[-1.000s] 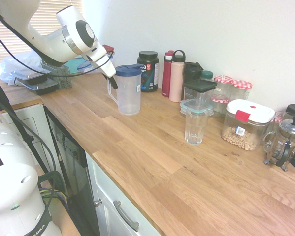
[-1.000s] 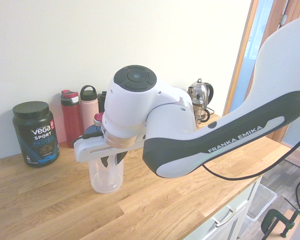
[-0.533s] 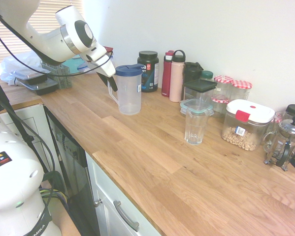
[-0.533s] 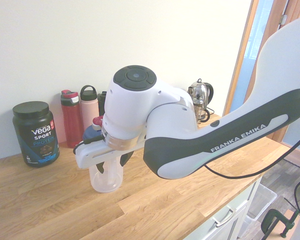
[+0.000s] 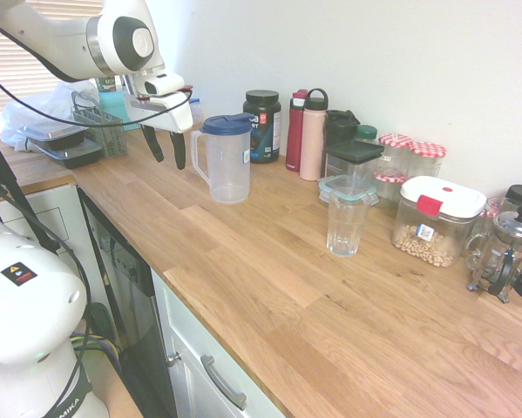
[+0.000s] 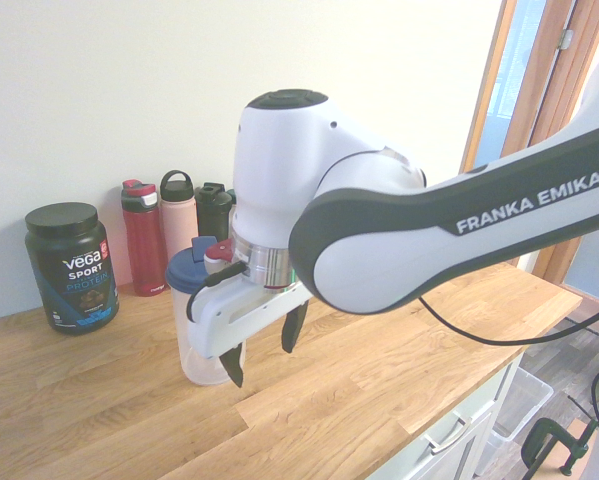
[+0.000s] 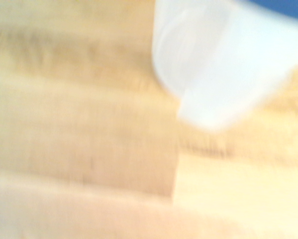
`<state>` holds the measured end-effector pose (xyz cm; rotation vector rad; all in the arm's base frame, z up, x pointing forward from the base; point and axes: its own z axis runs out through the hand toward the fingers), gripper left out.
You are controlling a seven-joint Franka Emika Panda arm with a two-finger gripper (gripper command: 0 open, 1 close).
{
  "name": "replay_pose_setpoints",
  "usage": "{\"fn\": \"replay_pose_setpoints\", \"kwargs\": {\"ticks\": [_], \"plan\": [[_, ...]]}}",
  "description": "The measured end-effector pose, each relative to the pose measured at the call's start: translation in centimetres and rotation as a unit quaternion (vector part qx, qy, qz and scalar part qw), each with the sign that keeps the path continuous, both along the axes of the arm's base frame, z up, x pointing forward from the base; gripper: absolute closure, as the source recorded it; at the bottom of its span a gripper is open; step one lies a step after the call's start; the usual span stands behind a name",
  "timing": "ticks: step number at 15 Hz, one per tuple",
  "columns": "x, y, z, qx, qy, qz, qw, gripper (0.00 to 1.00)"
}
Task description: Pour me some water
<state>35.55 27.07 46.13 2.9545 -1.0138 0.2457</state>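
Observation:
A clear plastic jug (image 5: 228,164) with a blue lid stands upright on the wooden counter (image 5: 269,270); I cannot tell whether it holds water. My gripper (image 5: 167,148) hangs just to its left, beside the handle, fingers pointing down and open with nothing between them. From the other side the gripper (image 6: 262,345) is in front of the jug (image 6: 192,300) and apart from it. The jug (image 7: 223,64) is a blur in the wrist view. An empty clear glass (image 5: 346,222) stands further right along the counter.
Behind the jug, a black protein tub (image 5: 262,124), a red bottle (image 5: 295,131) and a pink bottle (image 5: 313,135) line the wall. Lidded containers (image 5: 435,218) and a French press (image 5: 505,252) crowd the right. Trays and a rack (image 5: 69,139) sit at the left end.
The gripper has opened, let go of the jug's handle, swung to point straight down and drawn a little away from the jug. The jug stays upright on the counter.

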Motion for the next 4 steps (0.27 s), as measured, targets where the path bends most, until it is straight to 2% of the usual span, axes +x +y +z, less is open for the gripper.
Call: {"fn": "replay_pose_setpoints", "kwargs": {"ticks": [4], "plan": [[-1.7, -5.2, -0.7, -0.002, 0.019, -0.012, 1.000, 0.00]]}}
